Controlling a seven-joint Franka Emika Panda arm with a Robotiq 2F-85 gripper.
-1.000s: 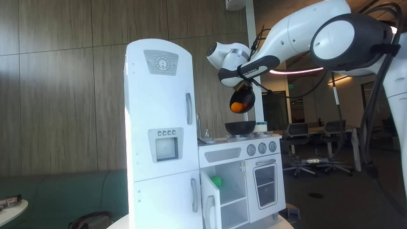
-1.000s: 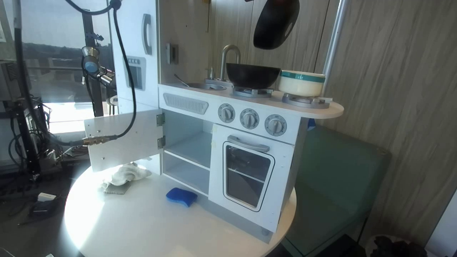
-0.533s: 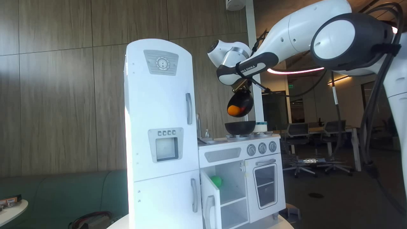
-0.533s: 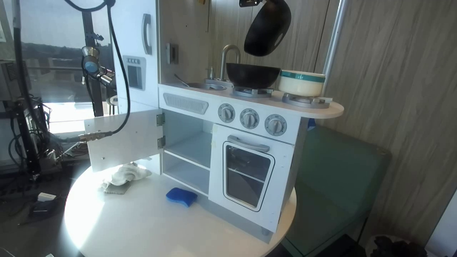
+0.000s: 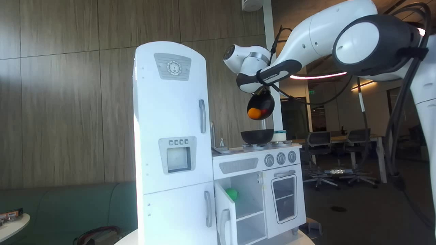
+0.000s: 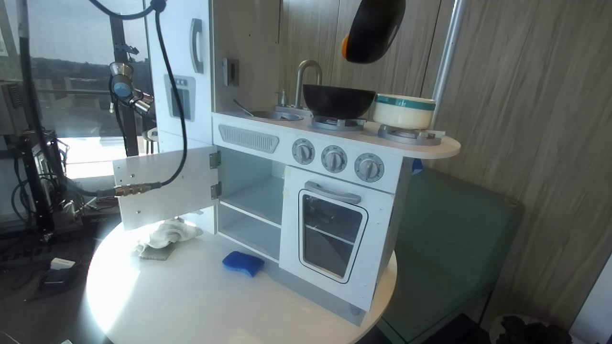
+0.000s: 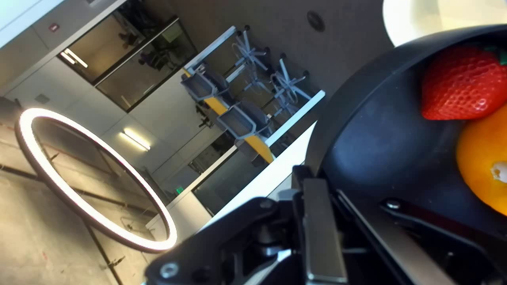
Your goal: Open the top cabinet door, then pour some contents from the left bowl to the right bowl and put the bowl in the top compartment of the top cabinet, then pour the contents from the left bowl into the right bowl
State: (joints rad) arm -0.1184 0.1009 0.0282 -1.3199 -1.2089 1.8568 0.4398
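My gripper (image 7: 314, 176) is shut on the rim of a black bowl (image 7: 372, 138). Inside that bowl lie a strawberry (image 7: 461, 85) and an orange (image 7: 485, 158). In an exterior view this held bowl (image 5: 261, 100) is steeply tilted, high over a second black bowl (image 5: 257, 137) on the stove; the gap shows in both exterior views. The orange (image 6: 344, 46) sticks out past the held rim. Which one is the left or right bowl I cannot tell. The top cabinet door (image 5: 170, 105) of the white top cabinet (image 5: 135, 143) is closed. Its top compartment is hidden.
A cream pot with a teal band (image 6: 404, 113) stands beside the stove's black bowl. Behind are a faucet (image 6: 306, 79) and sink. A lower stove door (image 6: 167, 186) hangs open, a green ball (image 5: 231, 194) showing behind it. A blue sponge (image 6: 243, 263) lies on the table.
The held bowl dipped toward the stove half a second ago and has risen again, a little higher than at first. The orange now shows past its rim in an exterior view.
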